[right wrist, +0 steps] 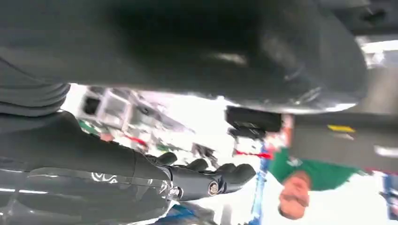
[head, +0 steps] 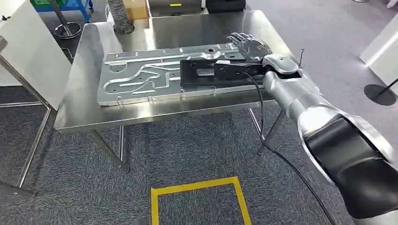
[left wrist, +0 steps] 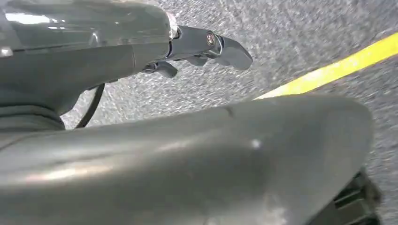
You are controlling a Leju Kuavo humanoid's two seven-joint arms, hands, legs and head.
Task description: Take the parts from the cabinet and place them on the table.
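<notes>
A large silver metal plate [head: 141, 77] with curved grooves lies flat on the steel table [head: 155, 112]. My right arm reaches over the table from the right. Its hand [head: 248, 44] sits at the plate's far right end, fingers spread and holding nothing. A black frame beside it lies flat on the plate. In the right wrist view the same hand [right wrist: 202, 178] has its dark fingers stretched out with nothing in them. My left hand [left wrist: 197, 47] hangs over the grey carpet, fingers apart and holding nothing.
A yellow tape square [head: 197, 187] marks the carpet in front of the table. A white cabinet panel [head: 28, 51] stands at the left, and a corrugated hose [head: 119, 16] rises from the table's back left edge. A person in a green shirt [right wrist: 309, 178] stands beyond the table.
</notes>
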